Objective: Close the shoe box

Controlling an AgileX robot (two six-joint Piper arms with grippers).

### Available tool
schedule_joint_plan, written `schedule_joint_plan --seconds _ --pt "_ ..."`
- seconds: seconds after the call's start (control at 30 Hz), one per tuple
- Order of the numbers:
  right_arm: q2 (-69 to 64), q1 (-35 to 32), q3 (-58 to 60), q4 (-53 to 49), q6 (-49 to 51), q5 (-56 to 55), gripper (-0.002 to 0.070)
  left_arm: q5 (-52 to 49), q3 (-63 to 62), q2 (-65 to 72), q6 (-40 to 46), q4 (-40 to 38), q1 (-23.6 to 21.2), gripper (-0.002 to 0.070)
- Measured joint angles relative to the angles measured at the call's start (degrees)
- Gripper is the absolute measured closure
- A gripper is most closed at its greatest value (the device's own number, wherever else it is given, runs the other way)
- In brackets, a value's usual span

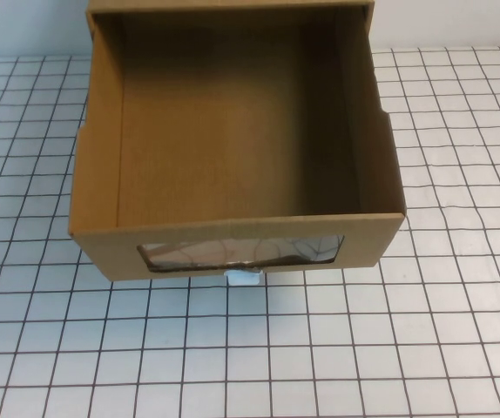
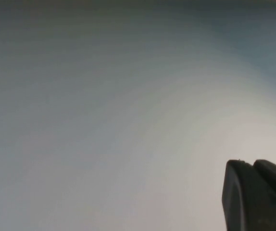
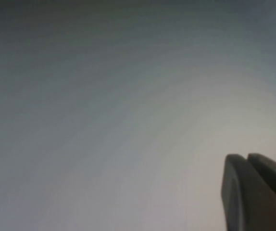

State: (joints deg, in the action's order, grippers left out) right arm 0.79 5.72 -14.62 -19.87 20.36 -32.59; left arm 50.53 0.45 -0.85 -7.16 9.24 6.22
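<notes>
Both arms absent from the high view; left gripper and right gripper facing blank wall, clench or release impossible to tell. At twelve o'clock, shoe box pulled open, empty. Probably light, stiff cardboard; best pushed flat on front panel beside white tab.

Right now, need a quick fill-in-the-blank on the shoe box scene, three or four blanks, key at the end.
1. The drawer of the shoe box is pulled ____, so its inside shows.
2. The inside of the drawer is ____.
3. The small white pull tab sits ____ the clear window.
4. In the high view, the number of tools showing is ____; the left tool and right tool appear only in their wrist views.

Missing words: out; empty; below; zero
</notes>
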Motion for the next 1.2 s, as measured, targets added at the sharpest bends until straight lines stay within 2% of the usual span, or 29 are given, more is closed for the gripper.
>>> schedule_joint_plan --seconds 0.13,0.27,0.4,0.53,0.63,0.73,0.87,1.2 --pt "-2.8 0.0 -11.2 -2.2 7.5 2.4 0.0690 -0.7 -6.4 0.0 0.2 0.1 0.0 0.0677" --pt "-9.5 0.0 -22.2 -9.0 17.5 4.8 0.0689 -7.8 -15.7 0.0 0.6 0.1 0.0 0.0677" --pt "-17.2 0.0 -31.7 -24.8 31.1 8.5 0.0689 -14.7 -24.9 0.7 0.8 0.0 0.0 0.0677" --pt "-26.8 0.0 -38.6 -44.7 53.7 12.3 0.0690 -20.8 -33.2 4.8 0.3 -2.4 0.0 0.0677" --pt "-32.7 0.0 -40.2 -62.4 65.5 12.0 0.0690 -32.3 -38.5 8.0 -1.0 -4.3 0.0 0.0677" --pt "-37.2 0.0 -40.2 -73.9 68.4 8.5 0.0690 -42.1 -39.8 9.6 -0.9 -4.9 0.0 0.0677" --pt "-40.6 0.0 -40.2 -77.9 70.3 3.0 0.0689 -51.3 -39.8 10.0 -0.6 -5.0 0.0 0.0677" --pt "-43.9 0.0 -40.2 -78.5 74.6 -0.1 0.0689 -51.5 -39.8 10.0 -0.6 -5.1 0.0 0.0677"
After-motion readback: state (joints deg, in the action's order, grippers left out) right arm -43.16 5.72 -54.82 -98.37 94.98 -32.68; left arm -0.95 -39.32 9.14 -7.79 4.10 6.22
